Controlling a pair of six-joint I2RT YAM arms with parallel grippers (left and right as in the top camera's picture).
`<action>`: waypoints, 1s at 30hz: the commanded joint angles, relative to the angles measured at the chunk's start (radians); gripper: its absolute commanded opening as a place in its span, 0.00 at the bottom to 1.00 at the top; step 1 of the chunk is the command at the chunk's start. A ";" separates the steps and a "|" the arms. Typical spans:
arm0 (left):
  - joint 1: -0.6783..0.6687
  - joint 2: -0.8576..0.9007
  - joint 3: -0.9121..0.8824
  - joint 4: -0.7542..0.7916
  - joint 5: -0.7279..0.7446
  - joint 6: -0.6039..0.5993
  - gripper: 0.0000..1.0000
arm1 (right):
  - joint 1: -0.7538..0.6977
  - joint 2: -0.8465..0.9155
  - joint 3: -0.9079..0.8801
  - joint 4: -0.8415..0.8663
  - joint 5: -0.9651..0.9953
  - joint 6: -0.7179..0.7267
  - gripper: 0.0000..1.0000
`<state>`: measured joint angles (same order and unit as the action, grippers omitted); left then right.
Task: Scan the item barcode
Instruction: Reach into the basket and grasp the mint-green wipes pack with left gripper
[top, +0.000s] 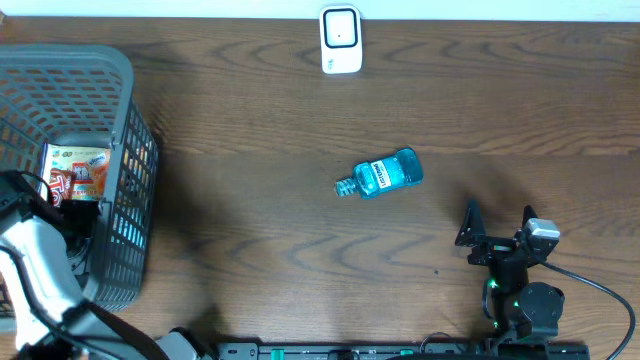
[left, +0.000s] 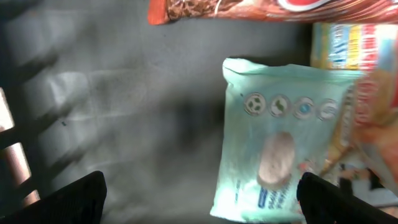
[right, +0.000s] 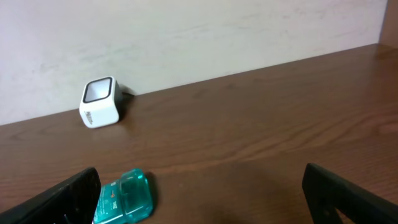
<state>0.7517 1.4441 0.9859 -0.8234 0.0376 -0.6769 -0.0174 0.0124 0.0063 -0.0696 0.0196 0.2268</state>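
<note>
The left gripper (left: 200, 202) stands with jaws fully apart and empty inside the grey basket (top: 110, 62), over a pale green packet (left: 273, 143) lying flat on the basket floor. The right gripper (top: 498, 228) is likewise spread wide, holding nothing, well above the table (top: 250, 250) near its front right. The blue bottle (top: 385, 173) lies on its side mid-table, well apart from both grippers; the white scanner (top: 340, 40) stands at the far edge.
</note>
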 joint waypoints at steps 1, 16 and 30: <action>0.005 0.070 -0.016 0.018 -0.016 0.009 0.98 | -0.002 -0.006 -0.001 -0.003 0.004 0.001 0.99; -0.002 0.201 -0.016 0.134 0.116 0.058 0.96 | -0.002 -0.006 -0.001 -0.003 0.004 0.001 0.99; -0.068 0.204 -0.086 0.179 0.081 0.074 0.08 | -0.002 -0.006 -0.001 -0.003 0.004 0.001 0.99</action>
<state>0.6991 1.6081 0.9546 -0.6281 0.1421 -0.6090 -0.0174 0.0124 0.0063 -0.0696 0.0193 0.2268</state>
